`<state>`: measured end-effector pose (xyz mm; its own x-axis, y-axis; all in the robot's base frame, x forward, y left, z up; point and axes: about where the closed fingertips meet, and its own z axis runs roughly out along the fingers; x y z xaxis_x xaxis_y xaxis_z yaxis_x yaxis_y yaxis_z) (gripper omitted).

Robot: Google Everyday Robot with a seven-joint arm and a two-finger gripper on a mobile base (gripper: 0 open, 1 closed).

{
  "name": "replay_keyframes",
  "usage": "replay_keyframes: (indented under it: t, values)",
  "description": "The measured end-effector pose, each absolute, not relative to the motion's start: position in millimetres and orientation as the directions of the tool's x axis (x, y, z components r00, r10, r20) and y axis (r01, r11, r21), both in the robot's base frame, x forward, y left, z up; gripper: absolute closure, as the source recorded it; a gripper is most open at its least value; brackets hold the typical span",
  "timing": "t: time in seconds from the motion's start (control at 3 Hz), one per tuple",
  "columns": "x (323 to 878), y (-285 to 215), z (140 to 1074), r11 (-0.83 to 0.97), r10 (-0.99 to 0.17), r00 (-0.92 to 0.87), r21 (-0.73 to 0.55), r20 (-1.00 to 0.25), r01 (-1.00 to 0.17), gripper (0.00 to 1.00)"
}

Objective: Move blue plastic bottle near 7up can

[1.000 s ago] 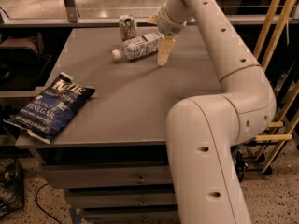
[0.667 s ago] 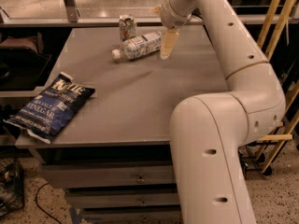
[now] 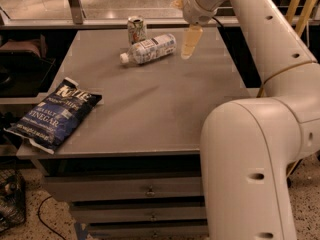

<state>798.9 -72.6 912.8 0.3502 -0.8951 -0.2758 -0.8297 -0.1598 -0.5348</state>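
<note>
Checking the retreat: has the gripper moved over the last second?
Yes. The gripper has shifted slightly up and right in view, away from the unmoved 7up can.

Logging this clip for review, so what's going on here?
A one-armed robot is working at a grey table. Its gripper hangs over the far end, beside a plastic bottle that lies on its side, not held. The bottle is close in front of a soda can. A chip bag sits at the near left corner.
</note>
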Motion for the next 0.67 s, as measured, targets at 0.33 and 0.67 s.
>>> replay_keyframes:
  t: [0.33,0.67]
  values:
    - [775,-99,924,-0.108,-0.913,0.297,-0.537,-0.279,-0.837,0.00]
    - [765,-93,904,-0.129,-0.914,0.298,-0.499,-0.276,-0.857,0.00]
